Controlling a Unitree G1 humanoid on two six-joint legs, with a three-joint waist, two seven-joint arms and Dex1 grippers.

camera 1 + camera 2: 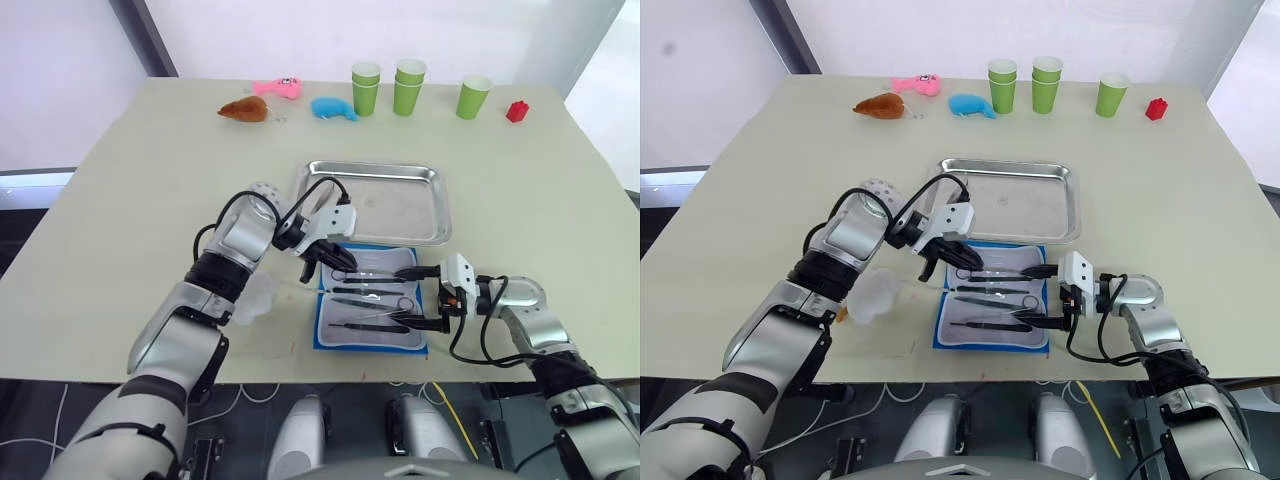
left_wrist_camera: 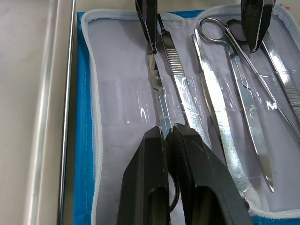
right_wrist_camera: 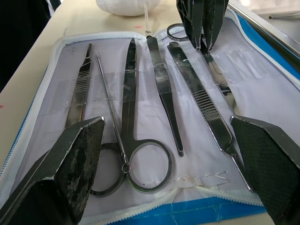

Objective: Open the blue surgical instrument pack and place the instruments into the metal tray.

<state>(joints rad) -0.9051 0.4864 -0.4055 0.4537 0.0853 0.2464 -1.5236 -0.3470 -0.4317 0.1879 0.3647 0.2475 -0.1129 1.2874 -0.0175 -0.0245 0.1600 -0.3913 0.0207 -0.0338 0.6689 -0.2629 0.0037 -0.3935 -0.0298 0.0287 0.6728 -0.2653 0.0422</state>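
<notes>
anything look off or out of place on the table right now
One oddity: a white soft toy lies on the table just left of the opened blue surgical instrument pack. Otherwise the instruments lie in neat rows under their clear straps, and the metal tray sits square.

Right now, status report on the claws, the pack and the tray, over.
Left claw shut on one instrument in the open blue pack. Right claw open over the pack's near end. Metal tray has an instrument in it, nothing blocking it.
</notes>
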